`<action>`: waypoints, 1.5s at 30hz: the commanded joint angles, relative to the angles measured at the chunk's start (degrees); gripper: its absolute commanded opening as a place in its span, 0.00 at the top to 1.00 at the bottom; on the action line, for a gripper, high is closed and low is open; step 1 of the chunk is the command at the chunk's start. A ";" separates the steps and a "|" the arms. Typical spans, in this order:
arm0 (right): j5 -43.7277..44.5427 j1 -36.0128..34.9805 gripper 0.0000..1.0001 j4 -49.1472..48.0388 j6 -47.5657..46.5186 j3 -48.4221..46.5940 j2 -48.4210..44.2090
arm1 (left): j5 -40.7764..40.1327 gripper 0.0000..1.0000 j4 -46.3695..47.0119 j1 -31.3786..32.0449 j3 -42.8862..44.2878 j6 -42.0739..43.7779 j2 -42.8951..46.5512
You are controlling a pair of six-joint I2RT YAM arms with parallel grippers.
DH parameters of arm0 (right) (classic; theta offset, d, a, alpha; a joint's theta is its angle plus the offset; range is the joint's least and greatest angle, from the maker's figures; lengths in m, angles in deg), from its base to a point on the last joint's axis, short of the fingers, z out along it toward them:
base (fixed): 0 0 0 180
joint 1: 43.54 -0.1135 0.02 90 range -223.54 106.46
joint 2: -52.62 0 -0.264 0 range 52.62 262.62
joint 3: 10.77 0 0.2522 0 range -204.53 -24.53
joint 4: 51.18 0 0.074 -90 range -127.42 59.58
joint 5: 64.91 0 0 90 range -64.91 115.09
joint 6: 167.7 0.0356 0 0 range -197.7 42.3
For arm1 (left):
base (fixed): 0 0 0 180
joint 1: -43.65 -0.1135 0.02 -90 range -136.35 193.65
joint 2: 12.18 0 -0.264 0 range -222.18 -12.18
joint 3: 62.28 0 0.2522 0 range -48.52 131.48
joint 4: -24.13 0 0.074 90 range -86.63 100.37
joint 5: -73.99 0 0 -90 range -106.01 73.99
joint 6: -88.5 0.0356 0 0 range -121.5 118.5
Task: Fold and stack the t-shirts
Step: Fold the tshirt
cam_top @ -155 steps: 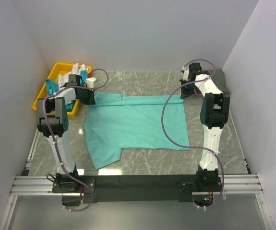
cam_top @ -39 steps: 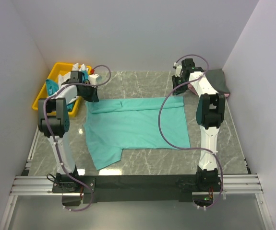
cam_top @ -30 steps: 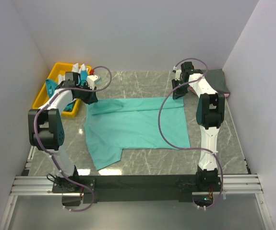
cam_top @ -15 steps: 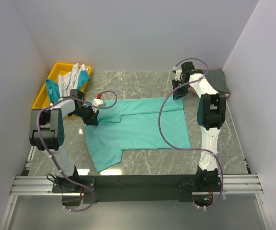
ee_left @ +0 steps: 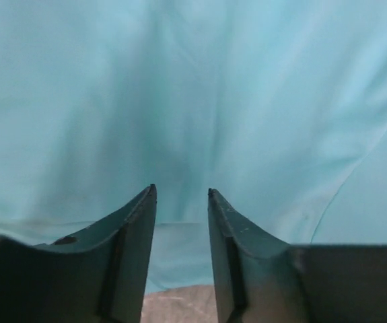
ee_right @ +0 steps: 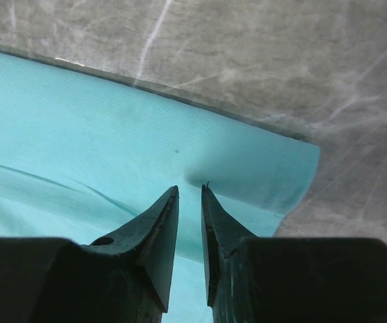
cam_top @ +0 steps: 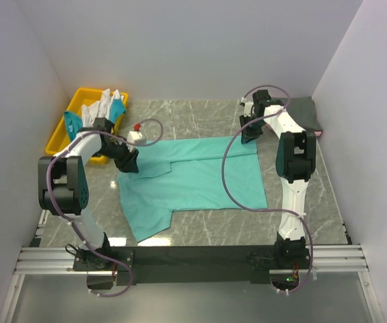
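Now, left gripper (ee_left: 181, 190) parted and empty, right gripper (ee_right: 190, 188) narrowly parted and empty over the sea-green cloth t-shirt (cam_top: 193, 178); uneven grip could skew my fold

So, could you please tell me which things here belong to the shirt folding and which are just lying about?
Part of the job:
sea-green t-shirt, spread flat
white shirt and teal shirt, heaped at far left
dark grey shirt, far right

Just there:
yellow plastic bin, holding those two shirts
marble table
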 commanded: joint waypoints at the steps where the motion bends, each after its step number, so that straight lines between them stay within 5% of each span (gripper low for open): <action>1: -1.54 -1.66 0.73 -1.16 1.93 0.39 -3.97 | 7.34 0.56 1.87 -2.58 6.16 -7.97 0.69; 7: 1.26 -3.16 0.80 -4.24 6.24 2.24 -1.78 | -6.35 0.55 22.17 -1.88 4.06 -32.58 -3.00; 16: 9.17 -2.98 0.81 -1.08 7.74 -2.14 2.96 | -15.68 0.60 23.87 1.71 7.66 -40.59 -11.35; 26: 10.67 -1.23 0.80 6.76 7.74 -27.63 15.62 | -16.83 0.60 23.33 2.95 23.57 -51.85 -24.36; 31: 6.37 -1.05 0.77 2.19 5.64 -21.78 7.12 | -12.01 0.57 23.25 2.95 27.97 -51.95 -22.70; 36: 4.96 -1.22 0.73 -3.71 4.58 -5.07 -8.27 | -12.25 0.55 24.75 3.22 20.61 -50.72 -12.44; 45: 11.63 -1.31 0.76 1.56 3.09 -1.54 -3.63 | -14.09 0.54 23.33 3.39 9.79 -49.74 -7.67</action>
